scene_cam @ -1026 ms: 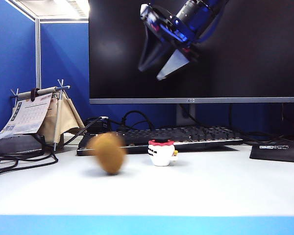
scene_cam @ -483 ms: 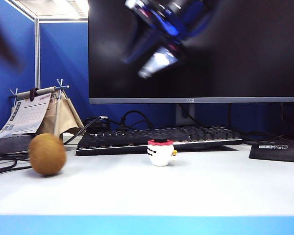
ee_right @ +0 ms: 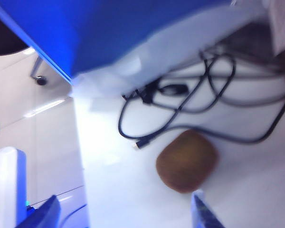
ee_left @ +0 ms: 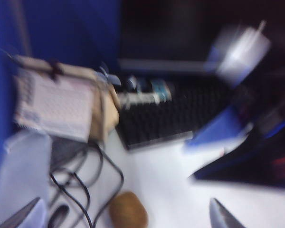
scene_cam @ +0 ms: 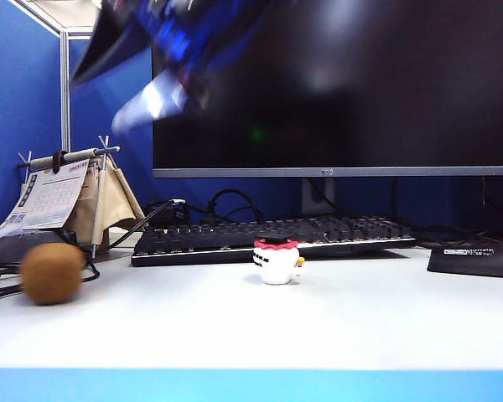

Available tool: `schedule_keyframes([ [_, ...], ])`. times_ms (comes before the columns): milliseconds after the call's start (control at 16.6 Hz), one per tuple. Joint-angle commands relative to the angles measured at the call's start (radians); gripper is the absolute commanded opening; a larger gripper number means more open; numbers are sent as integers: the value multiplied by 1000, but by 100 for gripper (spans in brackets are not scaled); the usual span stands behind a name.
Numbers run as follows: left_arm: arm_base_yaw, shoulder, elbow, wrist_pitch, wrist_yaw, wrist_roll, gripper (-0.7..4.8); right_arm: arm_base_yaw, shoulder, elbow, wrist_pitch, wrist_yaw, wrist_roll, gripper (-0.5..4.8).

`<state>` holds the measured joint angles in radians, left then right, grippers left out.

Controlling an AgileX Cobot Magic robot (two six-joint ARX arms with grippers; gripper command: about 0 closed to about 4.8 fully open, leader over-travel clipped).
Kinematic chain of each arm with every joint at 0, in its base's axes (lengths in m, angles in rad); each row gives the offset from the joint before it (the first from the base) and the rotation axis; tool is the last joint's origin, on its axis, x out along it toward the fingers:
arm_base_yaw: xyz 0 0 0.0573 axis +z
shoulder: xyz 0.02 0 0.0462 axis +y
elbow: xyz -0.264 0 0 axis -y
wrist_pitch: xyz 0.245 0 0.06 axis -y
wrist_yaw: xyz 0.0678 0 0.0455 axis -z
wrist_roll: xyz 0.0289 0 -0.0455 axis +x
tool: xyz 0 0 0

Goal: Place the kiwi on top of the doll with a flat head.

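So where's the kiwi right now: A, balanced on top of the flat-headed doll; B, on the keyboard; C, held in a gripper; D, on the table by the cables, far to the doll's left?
D: the kiwi lies on the table beside the cables, well left of the doll, in neither gripper.

a white desk [scene_cam: 360, 322] with a light blue front edge stands before blue partition walls [scene_cam: 21, 100]. a large dark monitor [scene_cam: 344, 84] rises behind a black keyboard [scene_cam: 318, 233]. at the left, a small calendar stand [scene_cam: 54, 197] sits among black cables [scene_cam: 17, 272]; a black pad [scene_cam: 478, 258] lies at the right.
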<state>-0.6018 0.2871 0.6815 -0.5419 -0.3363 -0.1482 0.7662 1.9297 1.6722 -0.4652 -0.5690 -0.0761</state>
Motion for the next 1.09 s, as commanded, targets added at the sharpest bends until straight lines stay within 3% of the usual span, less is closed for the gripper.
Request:
schedule_keyframes([
  [60,0,-101,43,-50,0,10,479,13,119,130,-49,-10,24,379],
  [241,0,-172,44,-127,10,5,479,48,255,303,-62,74,26,392],
  [362,0,-171,44,-183,70,-8,479,63,328,364,-74,134,47,392],
  [543,0,-172,44,-177,116,-53,479,87,401,364,-76,177,67,393],
  [724,0,-172,44,-180,118,-43,479,109,478,363,-78,240,100,406],
  [1086,0,-172,44,-181,138,5,479,102,496,363,-174,245,113,405],
])
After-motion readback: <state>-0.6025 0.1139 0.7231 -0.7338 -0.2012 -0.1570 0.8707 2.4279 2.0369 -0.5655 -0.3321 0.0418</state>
